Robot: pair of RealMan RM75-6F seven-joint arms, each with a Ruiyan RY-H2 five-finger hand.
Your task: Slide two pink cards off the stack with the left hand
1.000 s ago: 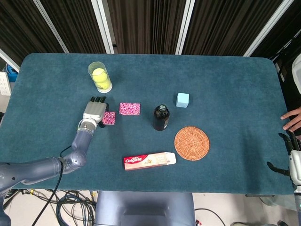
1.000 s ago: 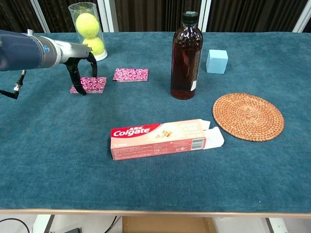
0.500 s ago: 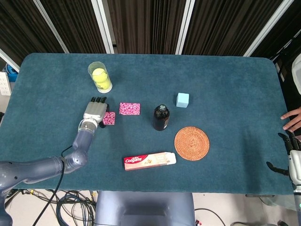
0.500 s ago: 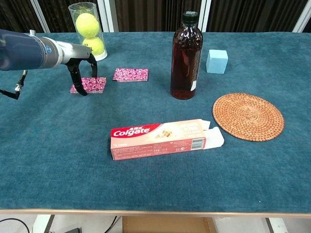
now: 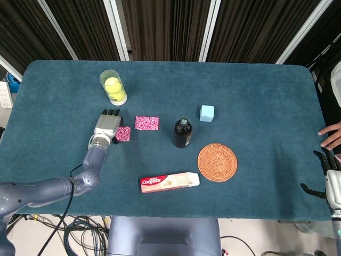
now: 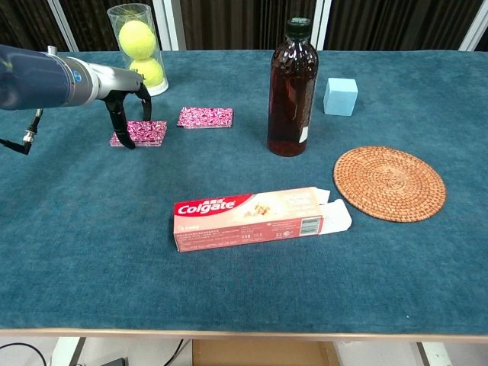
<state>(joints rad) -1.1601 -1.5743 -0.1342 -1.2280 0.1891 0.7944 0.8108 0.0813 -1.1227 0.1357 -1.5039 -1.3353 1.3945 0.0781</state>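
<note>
Bystanders on the blue cloth table (image 6: 91, 252)

A clear tube (image 6: 134, 47) of tennis balls stands at back left; a brown bottle (image 6: 292, 88) stands mid-table beside a pale blue cube (image 6: 341, 96); a woven coaster (image 6: 390, 183) lies right of an opened Colgate box (image 6: 255, 218).

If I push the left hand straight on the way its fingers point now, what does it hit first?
Probably the tennis ball tube. The left hand points toward the table's far edge with bare cloth ahead, but the line may pass just left of the tube; depth is unclear.
</note>
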